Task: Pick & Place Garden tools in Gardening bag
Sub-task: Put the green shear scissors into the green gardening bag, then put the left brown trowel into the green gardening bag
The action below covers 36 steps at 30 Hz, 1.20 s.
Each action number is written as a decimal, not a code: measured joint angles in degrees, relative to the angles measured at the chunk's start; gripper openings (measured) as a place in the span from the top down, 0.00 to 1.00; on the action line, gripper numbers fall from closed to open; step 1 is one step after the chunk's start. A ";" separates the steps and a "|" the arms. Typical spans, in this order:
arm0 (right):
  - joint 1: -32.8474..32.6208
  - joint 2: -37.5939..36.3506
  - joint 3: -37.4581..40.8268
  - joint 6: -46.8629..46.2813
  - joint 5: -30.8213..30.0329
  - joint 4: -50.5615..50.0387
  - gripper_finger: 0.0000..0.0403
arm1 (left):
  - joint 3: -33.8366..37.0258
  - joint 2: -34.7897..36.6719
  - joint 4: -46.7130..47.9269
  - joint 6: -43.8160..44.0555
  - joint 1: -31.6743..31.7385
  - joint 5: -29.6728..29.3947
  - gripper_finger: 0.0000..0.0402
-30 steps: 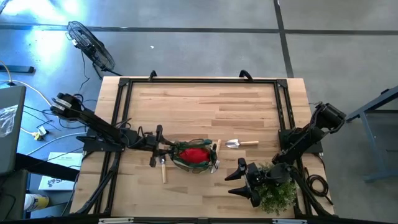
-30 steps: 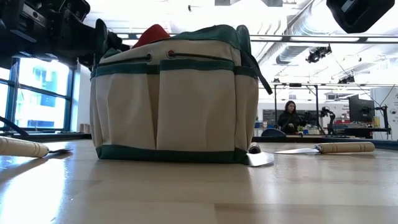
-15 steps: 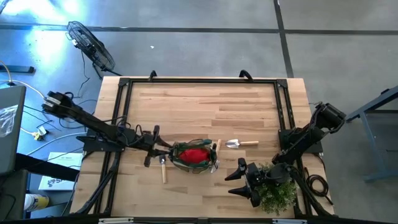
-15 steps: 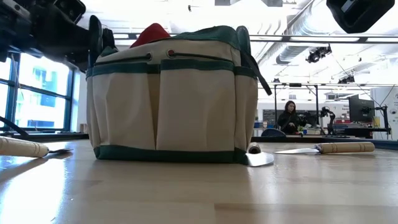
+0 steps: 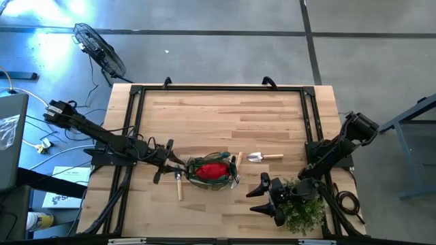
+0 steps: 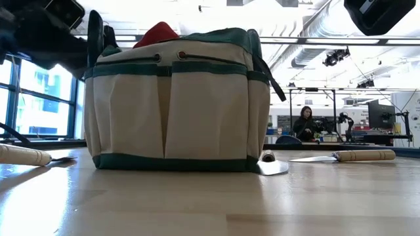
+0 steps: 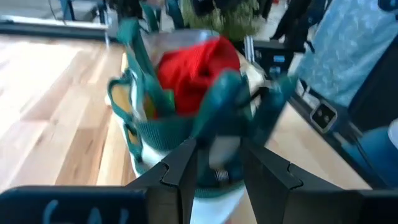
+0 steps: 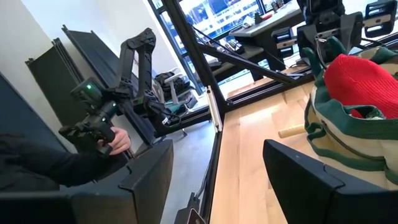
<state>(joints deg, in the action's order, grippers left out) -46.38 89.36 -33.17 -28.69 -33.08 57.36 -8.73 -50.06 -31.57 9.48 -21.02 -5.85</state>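
Two fingers of the left end effector point(image 7: 214, 177) pinch the gardening bag point(image 5: 213, 171) rim, so pulling could tip it and spill the red glove point(image 7: 196, 65) inside.

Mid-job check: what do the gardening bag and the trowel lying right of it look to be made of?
Gardening bag: soft woven fabric, cream panels with green trim; seams and sagging pockets show.
Trowel: shiny silver blade, likely metal; pale handle, probably unfinished wood.

A bushy green potted plant point(image 5: 304, 209) stands at the wooden table's point(image 5: 225, 116) near right corner; a black fan point(image 5: 100, 52) lies on the grey floor point(image 5: 368, 61); a person point(image 6: 305, 123) sits far behind
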 joint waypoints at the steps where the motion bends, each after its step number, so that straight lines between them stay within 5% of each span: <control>1: 0.00 0.00 0.00 0.00 0.00 0.00 0.40 | 0.00 0.98 1.60 0.02 0.00 0.30 0.71; 15: 0.20 0.00 -0.02 1.95 -0.02 -0.18 0.40 | 0.01 13.01 14.51 0.89 0.00 -0.43 0.71; 24: 2.68 0.00 0.00 3.41 0.66 -3.68 0.40 | 0.00 13.49 16.35 14.65 0.00 9.49 0.71; 36: 10.97 0.00 0.00 6.21 13.32 -8.21 0.40 | -0.75 13.43 21.86 14.74 -0.02 13.99 0.71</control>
<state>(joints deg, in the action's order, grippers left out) -35.42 89.36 -33.17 -22.47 -19.76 49.15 -9.48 -36.63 -9.71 24.22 -21.04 8.14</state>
